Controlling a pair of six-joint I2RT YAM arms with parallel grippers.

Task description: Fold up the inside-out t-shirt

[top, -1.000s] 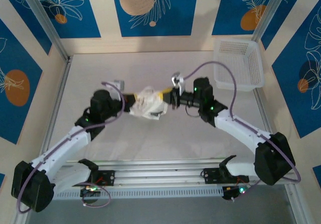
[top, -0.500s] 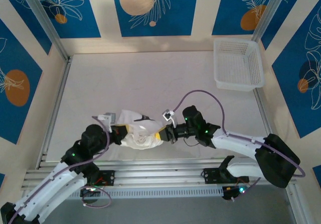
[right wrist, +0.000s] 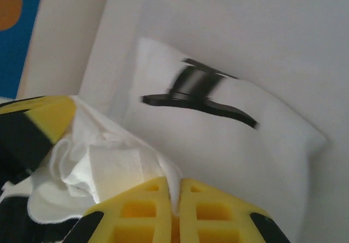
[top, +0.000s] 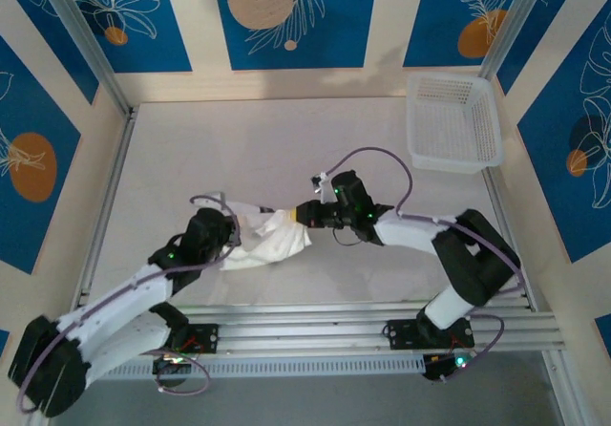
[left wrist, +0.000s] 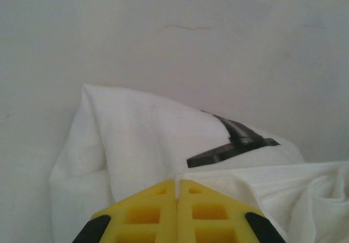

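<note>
The inside-out t-shirt point(top: 270, 243) is a bunched white cloth hanging above the table between my two grippers. My left gripper point(top: 242, 234) holds its left side and my right gripper point(top: 295, 217) its upper right. In the left wrist view the yellow fingers point(left wrist: 147, 210) press together on a thin edge of the t-shirt point(left wrist: 131, 139), which bears a dark mark point(left wrist: 234, 145). The right wrist view has the right gripper point(right wrist: 175, 185) shut on a fold of the t-shirt point(right wrist: 218, 145), with the dark mark point(right wrist: 196, 87) beyond it. The left gripper's yellow finger point(right wrist: 52, 117) lies close at the left.
A white mesh basket point(top: 454, 125) stands at the table's back right corner. Aluminium rails point(top: 315, 321) run along the near edge by the arm bases. The right arm's purple cable point(top: 377, 159) loops above the gripper. Walls close in the table on three sides.
Both grippers kept their hold on the t-shirt. They carried it from mid-table toward the near edge, then slightly back; the right arm has bent sharply and reaches leftward.
</note>
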